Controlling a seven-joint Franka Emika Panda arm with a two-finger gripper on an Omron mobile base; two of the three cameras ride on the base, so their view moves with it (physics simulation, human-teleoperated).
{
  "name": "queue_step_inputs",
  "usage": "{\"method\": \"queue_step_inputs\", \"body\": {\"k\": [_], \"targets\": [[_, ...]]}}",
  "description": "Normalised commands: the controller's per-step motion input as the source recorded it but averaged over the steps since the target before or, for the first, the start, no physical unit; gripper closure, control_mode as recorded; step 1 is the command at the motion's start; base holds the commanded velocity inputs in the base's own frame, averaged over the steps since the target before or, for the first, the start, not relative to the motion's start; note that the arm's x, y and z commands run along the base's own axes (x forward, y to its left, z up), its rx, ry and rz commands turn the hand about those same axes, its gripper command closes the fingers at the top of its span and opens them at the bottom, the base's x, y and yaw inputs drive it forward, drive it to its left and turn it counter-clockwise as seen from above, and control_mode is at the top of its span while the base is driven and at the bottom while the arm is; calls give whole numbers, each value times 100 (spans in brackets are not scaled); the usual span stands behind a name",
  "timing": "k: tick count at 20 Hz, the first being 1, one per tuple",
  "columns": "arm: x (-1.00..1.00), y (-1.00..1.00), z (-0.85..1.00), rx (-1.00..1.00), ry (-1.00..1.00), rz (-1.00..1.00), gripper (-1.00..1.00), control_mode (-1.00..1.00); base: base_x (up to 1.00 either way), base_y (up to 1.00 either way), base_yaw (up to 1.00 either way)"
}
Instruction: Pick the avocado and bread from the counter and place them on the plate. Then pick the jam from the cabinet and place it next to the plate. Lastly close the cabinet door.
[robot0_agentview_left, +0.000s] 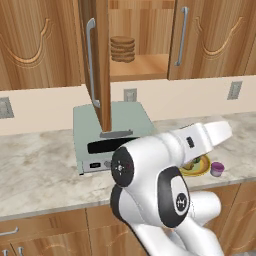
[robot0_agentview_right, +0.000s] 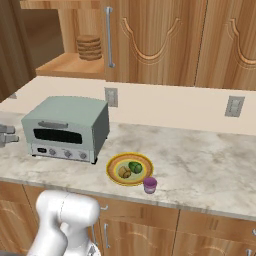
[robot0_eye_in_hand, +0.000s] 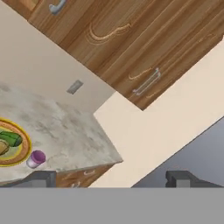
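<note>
1. Nearest the cameras, the white robot arm (robot0_agentview_left: 165, 195) rises in front of the counter, above a row of wooden drawers (robot0_agentview_right: 210, 232) with silver handles.
2. In the hand view the two dark fingertips of the gripper (robot0_eye_in_hand: 111, 178) stand far apart at the bottom edge, with nothing between them. The jaws are wide open and empty.
3. The counter (robot0_agentview_right: 200, 155) is a long beige-grey marbled stone worktop running left to right.
4. Near the counter's front edge sits the plate (robot0_agentview_right: 114, 162), round and yellow with an orange rim.
5. On the plate lie the avocado (robot0_agentview_right: 135, 167), dark green, and the bread (robot0_agentview_right: 125, 172), tan-brown, side by side and close together.
6. The jam (robot0_agentview_right: 149, 185), a small purple jar, stands upright on the counter just beside the plate, on the side towards the counter's front edge.
7. Left of the plate, further back, a pale green toaster oven (robot0_agentview_right: 65, 129) sits on the counter with its dark window facing forward.
8. Behind the counter a cream wall (robot0_agentview_right: 170, 107) carries grey sockets (robot0_agentview_right: 233, 106).
9. Above the wall hang reddish-brown wooden upper cabinets with carved curves.
10. The cabinet (robot0_agentview_left: 140, 67) stands open, showing a wooden shelf with a stack of flat brown discs (robot0_agentview_left: 122, 48).
11. The cabinet door (robot0_agentview_left: 97, 55) is swung outward towards the room, edge-on in the left base view, its long silver bar handle vertical.
</note>
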Motion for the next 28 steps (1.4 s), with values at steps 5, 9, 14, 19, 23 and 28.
{"method": "queue_step_inputs", "body": {"k": [5, 9, 14, 19, 23, 28], "targets": [[-2, 82, -2, 0, -8, -21, -100, -100, 0, 0, 0], [0, 68, 0, 0, 0, -21, -100, -100, 0, 0, 0], [0, 60, 0, 0, 7, -19, -100, -100, 0, 0, 0], [9, 60, 0, -1, 18, -13, -100, -100, 0, 0, 0], [29, 66, -1, -4, 26, -4, -100, -100, 0, 0, 0], [56, 54, -8, -6, 30, 0, -100, -100, 0, 0, 0]]}}
